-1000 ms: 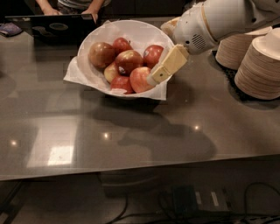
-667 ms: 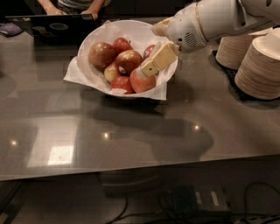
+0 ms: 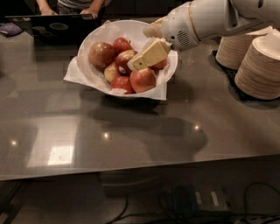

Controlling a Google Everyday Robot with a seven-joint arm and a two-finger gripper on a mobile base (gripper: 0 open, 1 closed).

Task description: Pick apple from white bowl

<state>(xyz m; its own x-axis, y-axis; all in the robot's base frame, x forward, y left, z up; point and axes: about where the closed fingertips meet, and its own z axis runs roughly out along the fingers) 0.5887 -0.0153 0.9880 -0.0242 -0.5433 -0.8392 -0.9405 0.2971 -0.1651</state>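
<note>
The white bowl, lined with white paper, stands at the back middle of the dark table and holds several apples. The dark red streaked apple lies in the bowl's middle; I cannot make out its sticker. A duller brownish-green apple lies to its left and a pinkish-red apple at the front right. My gripper reaches in from the right over the bowl and looks open. Its near cream finger rests beside the dark red apple's right side. Nothing is held.
Stacks of beige disposable plates stand at the right on a dark mat. A black laptop and a person's hands are behind the bowl. The table's front edge runs across the lower part of the view.
My gripper has moved left and further in over the bowl, from its right rim to beside the middle dark red apple. The apples have not shifted.
</note>
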